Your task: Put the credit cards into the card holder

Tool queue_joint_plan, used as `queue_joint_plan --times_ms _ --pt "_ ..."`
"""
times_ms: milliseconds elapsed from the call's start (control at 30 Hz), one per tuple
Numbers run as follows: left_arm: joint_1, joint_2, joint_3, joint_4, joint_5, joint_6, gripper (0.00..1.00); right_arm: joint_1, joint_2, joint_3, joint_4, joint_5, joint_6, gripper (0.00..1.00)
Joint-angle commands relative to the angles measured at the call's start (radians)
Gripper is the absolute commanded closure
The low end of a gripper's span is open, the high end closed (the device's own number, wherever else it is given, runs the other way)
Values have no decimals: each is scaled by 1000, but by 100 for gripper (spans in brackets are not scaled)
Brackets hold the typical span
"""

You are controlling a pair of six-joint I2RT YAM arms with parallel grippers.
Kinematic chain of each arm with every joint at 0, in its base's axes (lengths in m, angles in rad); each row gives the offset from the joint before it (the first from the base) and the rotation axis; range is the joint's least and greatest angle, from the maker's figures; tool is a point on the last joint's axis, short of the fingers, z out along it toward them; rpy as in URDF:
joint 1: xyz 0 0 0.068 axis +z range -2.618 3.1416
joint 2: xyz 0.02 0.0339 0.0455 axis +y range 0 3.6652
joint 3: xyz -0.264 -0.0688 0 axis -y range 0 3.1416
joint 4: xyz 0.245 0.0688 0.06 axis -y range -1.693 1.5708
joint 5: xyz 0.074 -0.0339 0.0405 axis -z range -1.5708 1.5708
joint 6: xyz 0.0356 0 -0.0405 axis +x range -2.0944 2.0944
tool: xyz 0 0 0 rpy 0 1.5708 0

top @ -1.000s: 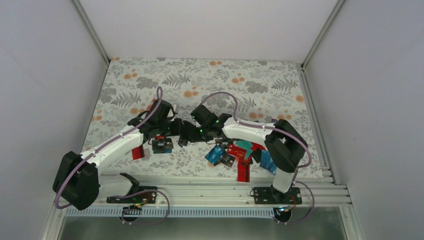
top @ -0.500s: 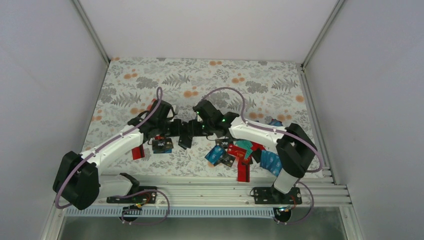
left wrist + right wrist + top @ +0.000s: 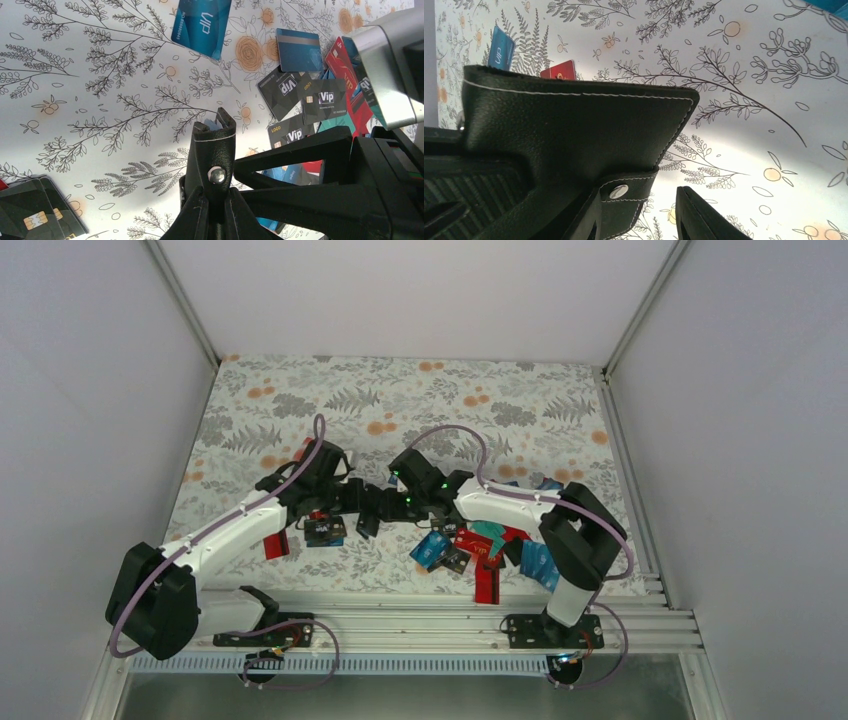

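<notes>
- The bench (image 3: 400,390) has a light cover printed with ferns and orange flowers.
- On its right front part lies a loose pile of cards (image 3: 478,543) in blue, red, teal and black, several of them overlapping.
- Red cards (image 3: 486,583) reach from this pile toward the near edge.
- Left of the middle lies a black card (image 3: 325,531) with white print, and a single red card (image 3: 276,543) is near it on the left.
- In the left wrist view a blue card (image 3: 201,22) marked "VIP" lies flat, apart from the others.

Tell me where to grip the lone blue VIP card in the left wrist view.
Its two long edges, from straight above. The blue VIP card lies flat on the cloth, clear of other cards, so pinching across its narrow width probably suits.
</notes>
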Motion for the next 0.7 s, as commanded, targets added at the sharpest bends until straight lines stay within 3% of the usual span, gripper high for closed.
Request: queue_joint_plan --times_ms 0,200,667 --pt "-6 -1 36 55 49 -5 98 3 22 -24 67 -49 12 60" --pt "-8 2 -1 82 44 -12 98 3 -9 -32 71 -28 2 56" --pt "-7 32 -172 292 120 -60 98 3 220 41 -16 13 3 61"
